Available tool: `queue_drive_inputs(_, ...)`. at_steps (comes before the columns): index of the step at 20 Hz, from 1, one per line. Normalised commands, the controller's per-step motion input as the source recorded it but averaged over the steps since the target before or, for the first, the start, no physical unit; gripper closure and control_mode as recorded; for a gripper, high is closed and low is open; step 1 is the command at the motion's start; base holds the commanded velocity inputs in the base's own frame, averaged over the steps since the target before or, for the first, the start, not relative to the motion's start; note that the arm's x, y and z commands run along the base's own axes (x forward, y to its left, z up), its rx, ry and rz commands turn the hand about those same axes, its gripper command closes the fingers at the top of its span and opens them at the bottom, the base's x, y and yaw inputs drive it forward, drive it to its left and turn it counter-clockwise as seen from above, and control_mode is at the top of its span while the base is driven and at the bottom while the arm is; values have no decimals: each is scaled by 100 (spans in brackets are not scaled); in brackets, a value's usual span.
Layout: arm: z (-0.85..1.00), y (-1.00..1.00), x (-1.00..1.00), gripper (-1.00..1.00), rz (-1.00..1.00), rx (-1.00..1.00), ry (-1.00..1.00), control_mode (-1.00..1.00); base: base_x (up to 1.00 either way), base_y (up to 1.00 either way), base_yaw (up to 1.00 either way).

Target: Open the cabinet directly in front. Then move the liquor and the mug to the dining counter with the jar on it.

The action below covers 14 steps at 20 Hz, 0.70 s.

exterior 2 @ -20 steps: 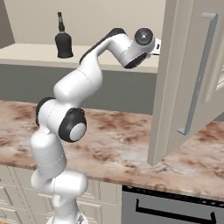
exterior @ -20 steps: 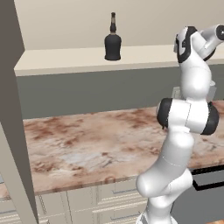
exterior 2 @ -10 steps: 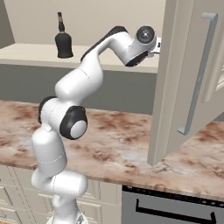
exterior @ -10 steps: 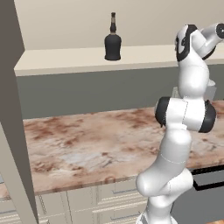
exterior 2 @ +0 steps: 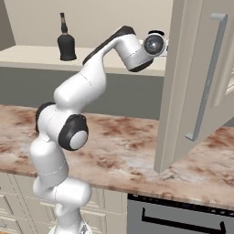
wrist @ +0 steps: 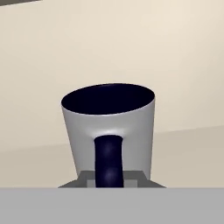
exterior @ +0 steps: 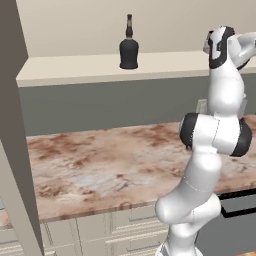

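Observation:
The cabinet stands open, with its right door (exterior 2: 192,87) swung out and its left door (exterior: 12,125) at the frame edge. On its shelf (exterior: 100,67) the near-black liquor (exterior: 129,49) (exterior 2: 66,41) stands upright to the left. My arm reaches up to the shelf's right end, where the hand (exterior 2: 155,44) is partly hidden by the right door. In the hand view the grey mug (wrist: 87,127) with a navy interior stands upright close in front. My gripper (wrist: 113,178) is shut on its dark handle, one fingertip (wrist: 87,179) on each side.
Below the shelf a narrow marble counter (exterior: 100,165) (exterior 2: 128,146) runs over cream drawers (exterior: 125,225) and a dark appliance front (exterior 2: 173,219). The open right door and its long grey bar handle (exterior 2: 208,77) jut out beside my forearm.
The arm's elbow has shifted very slightly and the jaws have come shut. The liquor and both doors stay where they were.

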Motion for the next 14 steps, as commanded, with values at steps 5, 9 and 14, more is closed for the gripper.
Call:
queue_drive_inputs(5, 0, 22, -75, 100, 18, -3, 1, -100, 0, 0, 0)
queue_drive_inputs(9, -5, 69, -100, 100, 44, -11, 0, -100, 0, 0, 0)
queue_drive_inputs(14, -55, 89, -100, 100, 52, -18, 5, -100, 0, 0, 0)
